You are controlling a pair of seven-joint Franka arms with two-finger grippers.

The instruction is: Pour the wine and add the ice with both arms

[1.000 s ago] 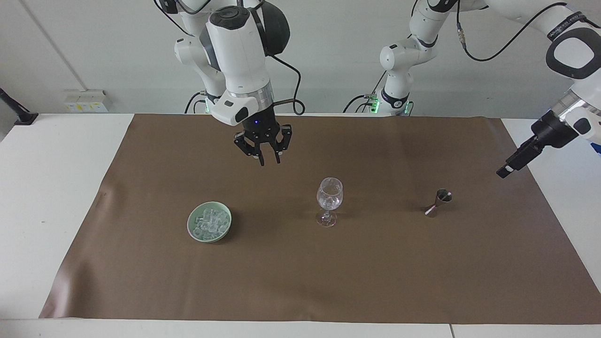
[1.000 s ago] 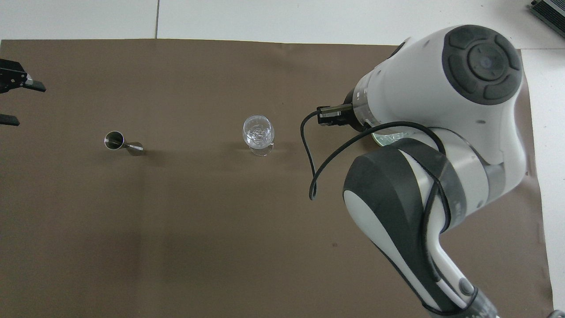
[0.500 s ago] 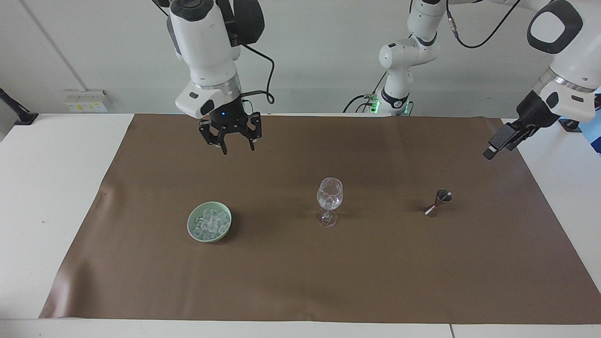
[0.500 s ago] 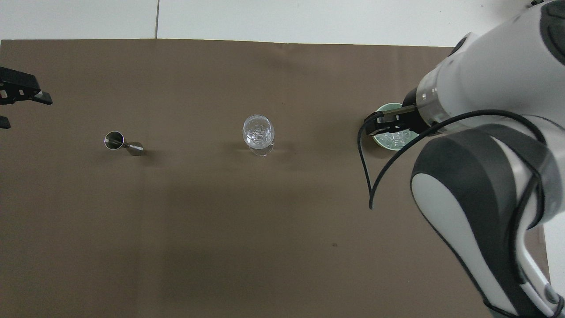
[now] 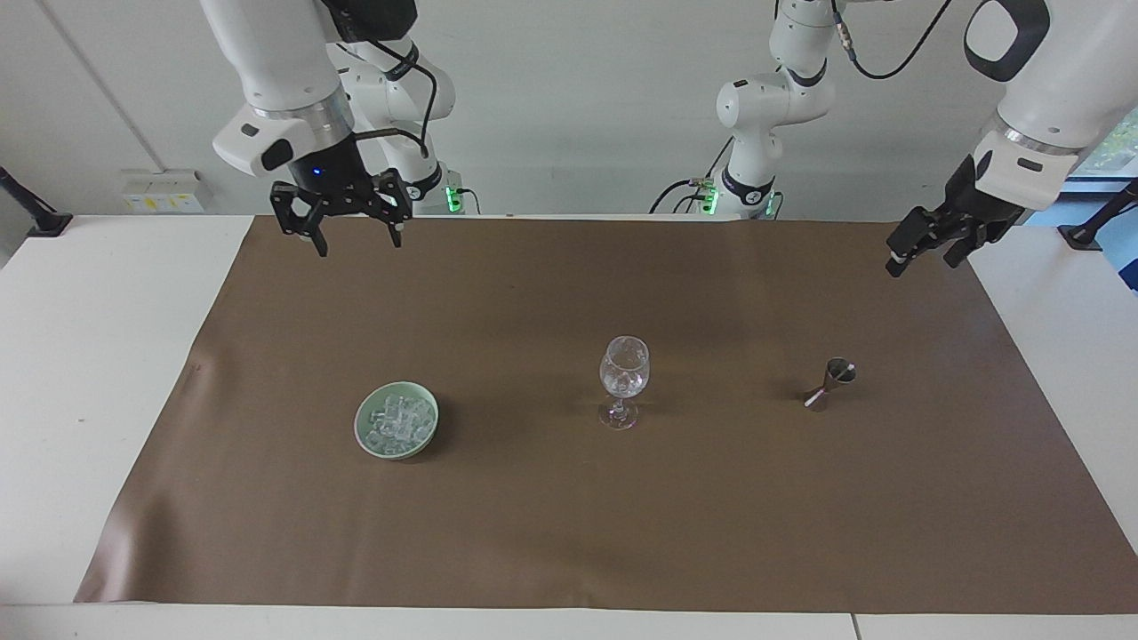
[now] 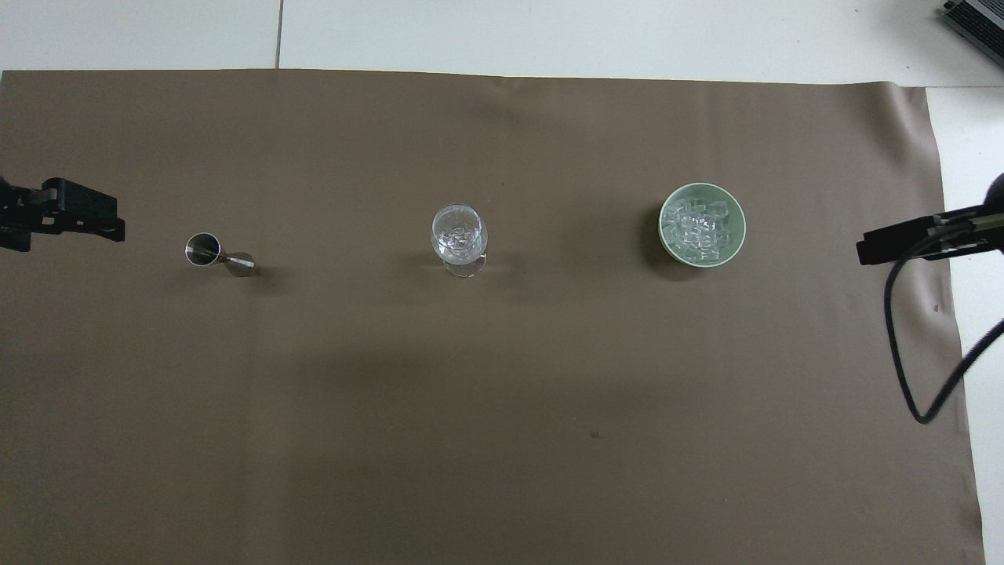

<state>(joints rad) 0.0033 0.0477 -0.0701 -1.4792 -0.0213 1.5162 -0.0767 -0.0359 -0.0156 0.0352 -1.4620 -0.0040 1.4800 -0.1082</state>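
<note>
1. Ice (image 5: pixel 397 420) lies heaped as small clear chunks in a pale green bowl (image 5: pixel 366 433), which sits on the brown mat (image 5: pixel 569 533) toward the right arm's end of the table. In the overhead view the same ice (image 6: pixel 700 227) fills the middle of the bowl (image 6: pixel 668 205).
2. Right gripper (image 5: pixel 358 244): raised over the mat's side edge, at the right arm's end, well apart from the bowl. Fingers stand wide apart and hold nothing. In the overhead view only part of this gripper (image 6: pixel 902 240) shows, at the mat's edge, with a black cable looping below it.
3. Wine glass (image 5: pixel 624 380): upright on its stem at mid-mat, between bowl and jigger, touching neither. Clear chunks show inside its cup. Seen from overhead, the glass (image 6: pixel 460 238) lines up with the bowl and jigger in one row across the mat.
4. Metal jigger (image 5: pixel 833 383): upright on the mat toward the left arm's end, well apart from the glass; overhead, the jigger (image 6: pixel 212 254) shows an open mouth, contents not discernible.
5. Left gripper (image 5: pixel 920 249): raised over the mat's side edge at the left arm's end, clear of the jigger. Fingers are spread and grasp nothing. Overhead, the gripper (image 6: pixel 74 220) enters at the frame edge.
6. White table (image 5: pixel 80 356): visible around the mat on three sides.
</note>
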